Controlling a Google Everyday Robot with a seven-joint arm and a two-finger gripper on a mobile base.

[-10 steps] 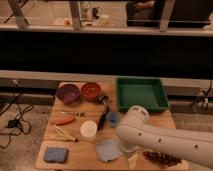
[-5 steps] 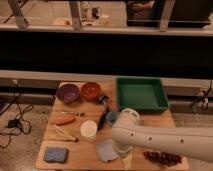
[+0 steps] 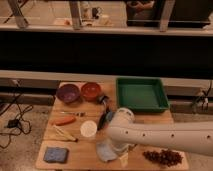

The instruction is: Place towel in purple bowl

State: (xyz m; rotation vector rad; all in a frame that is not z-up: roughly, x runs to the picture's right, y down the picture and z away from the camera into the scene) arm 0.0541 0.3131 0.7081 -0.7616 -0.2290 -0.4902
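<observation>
The towel (image 3: 104, 151) is a pale blue cloth lying crumpled near the table's front edge. The purple bowl (image 3: 67, 92) stands empty at the table's back left. My white arm reaches in from the right and bends down at the front of the table. My gripper (image 3: 119, 148) is at the arm's low end, right at the towel's right edge. The arm's bulk hides most of it.
A red bowl (image 3: 91, 90) stands next to the purple one. A green tray (image 3: 141, 94) is at the back right. A carrot (image 3: 65, 120), sticks (image 3: 65, 133), a white cup (image 3: 88, 129), a dark utensil (image 3: 104, 116), a blue sponge (image 3: 55, 154) and dark red grapes (image 3: 162, 157) lie on the wooden table (image 3: 77, 160).
My arm has swung left and lower over the table's front, bringing its end down to the towel. The towel and the bowls have not moved.
</observation>
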